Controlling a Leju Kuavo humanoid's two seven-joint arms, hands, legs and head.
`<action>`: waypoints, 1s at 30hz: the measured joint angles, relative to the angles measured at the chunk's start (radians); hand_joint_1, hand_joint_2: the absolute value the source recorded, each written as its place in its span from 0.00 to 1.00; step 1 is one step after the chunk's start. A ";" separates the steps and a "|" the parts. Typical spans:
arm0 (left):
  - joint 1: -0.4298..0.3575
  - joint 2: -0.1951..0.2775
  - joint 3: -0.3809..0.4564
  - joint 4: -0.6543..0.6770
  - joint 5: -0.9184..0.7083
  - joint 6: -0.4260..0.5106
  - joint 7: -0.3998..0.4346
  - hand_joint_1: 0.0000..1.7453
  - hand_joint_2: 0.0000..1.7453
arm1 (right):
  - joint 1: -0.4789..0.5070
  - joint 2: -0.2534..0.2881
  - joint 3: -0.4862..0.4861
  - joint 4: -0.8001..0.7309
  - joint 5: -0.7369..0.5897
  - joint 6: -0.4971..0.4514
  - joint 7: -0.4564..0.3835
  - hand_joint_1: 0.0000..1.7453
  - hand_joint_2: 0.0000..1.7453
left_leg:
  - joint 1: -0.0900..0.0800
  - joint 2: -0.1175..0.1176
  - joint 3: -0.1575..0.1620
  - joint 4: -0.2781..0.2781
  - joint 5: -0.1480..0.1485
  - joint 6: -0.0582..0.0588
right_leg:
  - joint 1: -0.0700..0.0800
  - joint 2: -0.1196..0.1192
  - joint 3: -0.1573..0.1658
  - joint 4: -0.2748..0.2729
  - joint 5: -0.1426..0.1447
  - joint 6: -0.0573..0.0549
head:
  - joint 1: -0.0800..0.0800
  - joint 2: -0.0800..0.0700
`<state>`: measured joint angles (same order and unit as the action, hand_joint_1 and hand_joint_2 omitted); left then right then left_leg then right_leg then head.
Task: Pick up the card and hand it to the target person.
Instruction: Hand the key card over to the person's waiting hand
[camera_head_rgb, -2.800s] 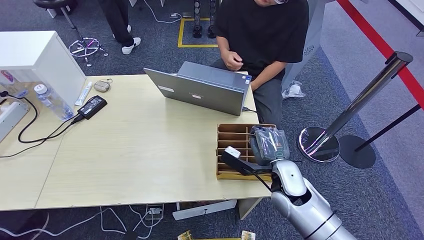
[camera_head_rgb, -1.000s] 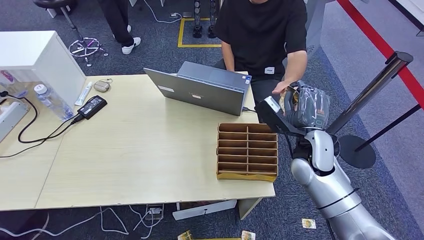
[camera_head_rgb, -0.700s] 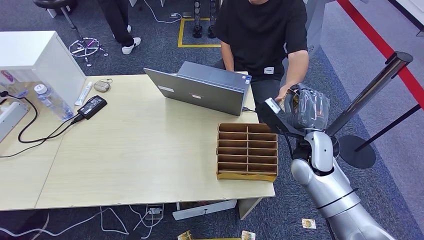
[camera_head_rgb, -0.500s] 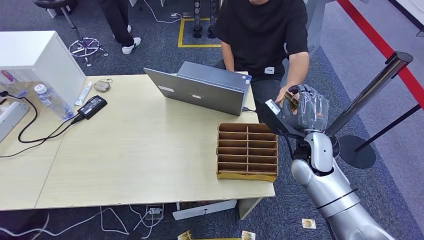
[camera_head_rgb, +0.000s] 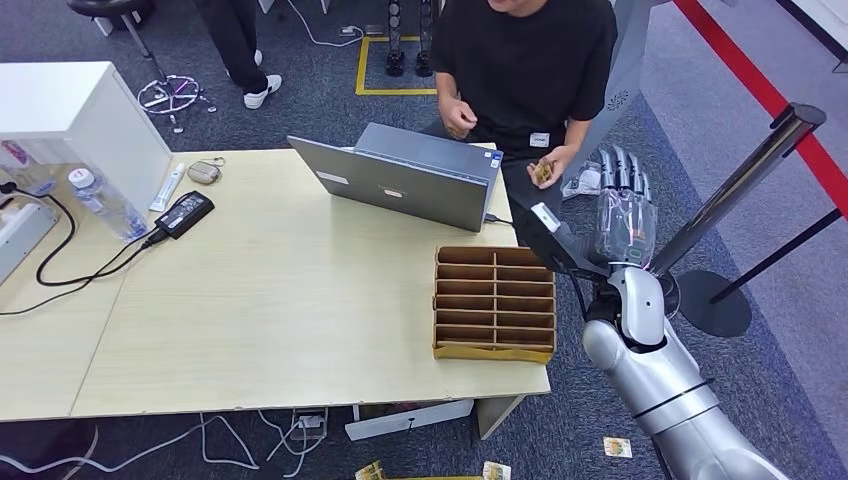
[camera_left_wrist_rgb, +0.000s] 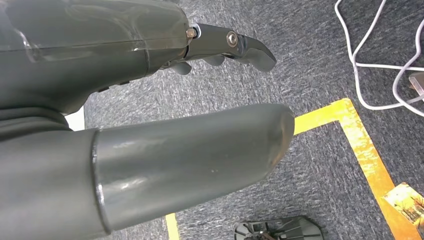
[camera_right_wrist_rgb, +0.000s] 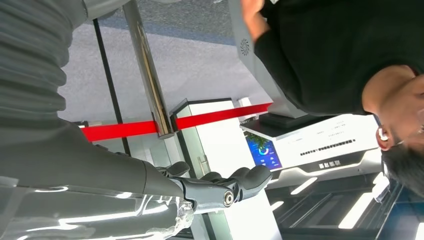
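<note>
My right hand (camera_head_rgb: 622, 205) is raised with fingers spread, holding nothing; the card (camera_head_rgb: 543, 172) lies in the person's hand (camera_head_rgb: 549, 166), just beyond my fingertips. Drawing back carelessly, I could clip the stanchion post (camera_head_rgb: 738, 185) beside me.

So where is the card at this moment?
In the head view the card sits in the seated person's hand, to the right of the laptop and just left of the robot's raised, empty right hand.

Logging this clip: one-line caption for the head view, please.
Right hand open and raised beside the wooden organizer; the seated person's hand holds the card.
</note>
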<state>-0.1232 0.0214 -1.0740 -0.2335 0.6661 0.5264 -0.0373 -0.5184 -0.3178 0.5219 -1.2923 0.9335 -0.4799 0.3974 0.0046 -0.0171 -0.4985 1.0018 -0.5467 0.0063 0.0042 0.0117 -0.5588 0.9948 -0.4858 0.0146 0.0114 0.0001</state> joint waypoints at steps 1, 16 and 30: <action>0.000 0.000 0.000 0.000 0.000 0.000 0.000 0.00 0.00 | 0.000 0.000 0.000 0.003 0.000 0.000 0.000 0.00 1.00 | 0.000 0.000 0.000 0.000 0.000 0.000 | 0.000 0.000 0.000 0.000 0.000 0.000 | 0.000 0.000; 0.000 0.000 -0.002 0.000 0.005 0.000 0.000 0.00 0.00 | 0.011 0.005 -0.003 0.015 -0.003 -0.045 -0.004 0.00 1.00 | 0.000 0.000 0.000 0.000 0.000 0.000 | 0.000 0.000 0.000 0.000 0.000 0.000 | 0.000 0.000; 0.002 0.000 0.002 0.000 0.084 0.025 0.014 0.00 0.00 | 0.347 0.176 -0.039 -0.191 -0.293 -0.214 -0.336 0.00 1.00 | 0.002 -0.001 0.000 -0.001 -0.001 -0.002 | 0.002 -0.001 0.000 0.000 -0.002 -0.002 | 0.000 0.000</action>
<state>-0.1214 0.0210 -1.0723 -0.2335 0.7502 0.5515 -0.0231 -0.1716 -0.1415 0.4828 -1.4833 0.6404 -0.6936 0.0609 0.0064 -0.0186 -0.4982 1.0011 -0.5478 0.0047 0.0061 0.0107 -0.5585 0.9948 -0.4874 0.0130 0.0116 0.0000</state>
